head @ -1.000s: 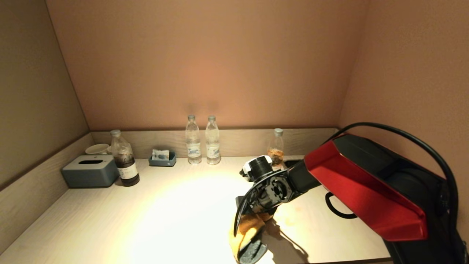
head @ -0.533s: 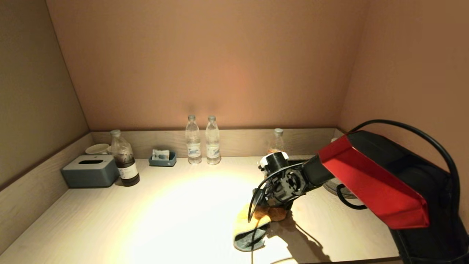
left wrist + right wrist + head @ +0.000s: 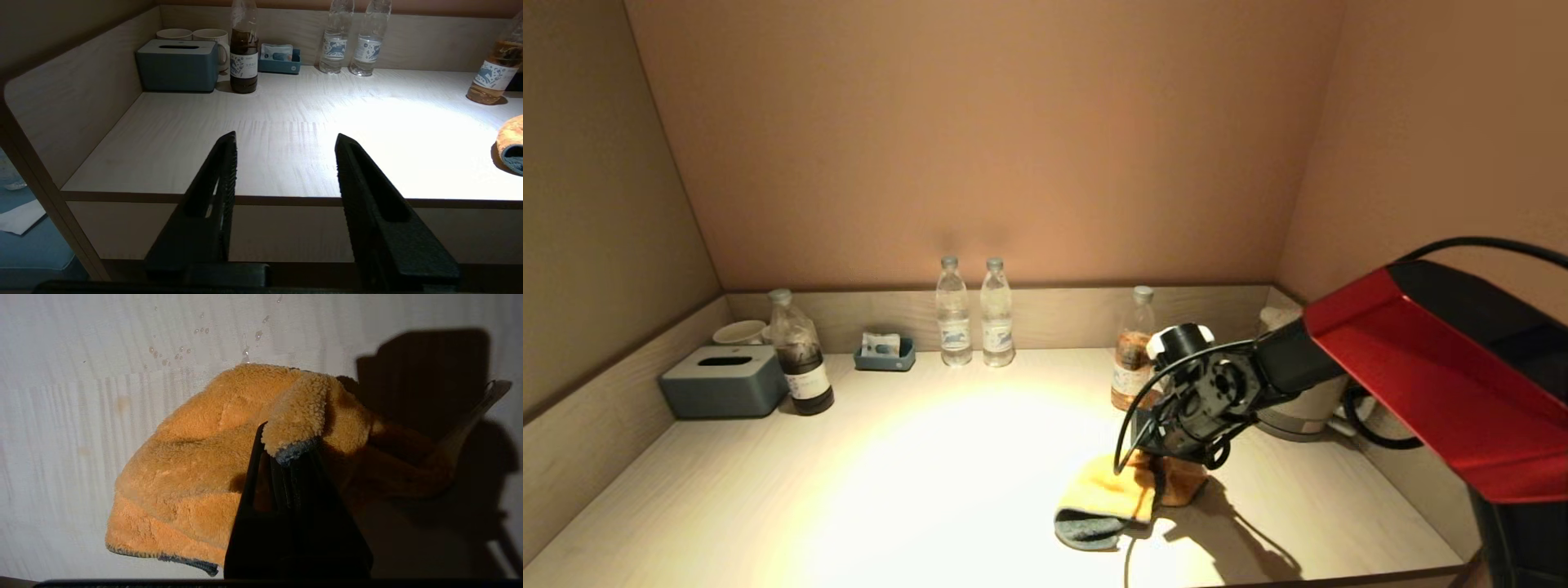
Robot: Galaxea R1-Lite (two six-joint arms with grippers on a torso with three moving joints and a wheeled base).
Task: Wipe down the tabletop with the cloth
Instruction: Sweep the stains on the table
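Observation:
The orange fuzzy cloth (image 3: 1107, 494) with a dark grey edge lies bunched on the pale wood-grain tabletop (image 3: 915, 465), right of the middle near the front. My right gripper (image 3: 1168, 465) points down onto it and is shut on a fold of the cloth (image 3: 294, 424). Small water drops sit on the tabletop beyond the cloth in the right wrist view. My left gripper (image 3: 286, 143) is open and empty, parked off the table's front edge. The cloth's end shows at the edge of the left wrist view (image 3: 510, 139).
Along the back rim stand a blue-grey tissue box (image 3: 725, 380), a dark-liquid bottle (image 3: 800, 367), a small blue tray (image 3: 885, 354), two clear water bottles (image 3: 974, 314) and an amber bottle (image 3: 1131, 359). A kettle base (image 3: 1298, 408) and black cable sit at the right.
My right gripper has dragged the cloth to the right and slightly back across the tabletop. The amber bottle and kettle base have come into view behind the arm.

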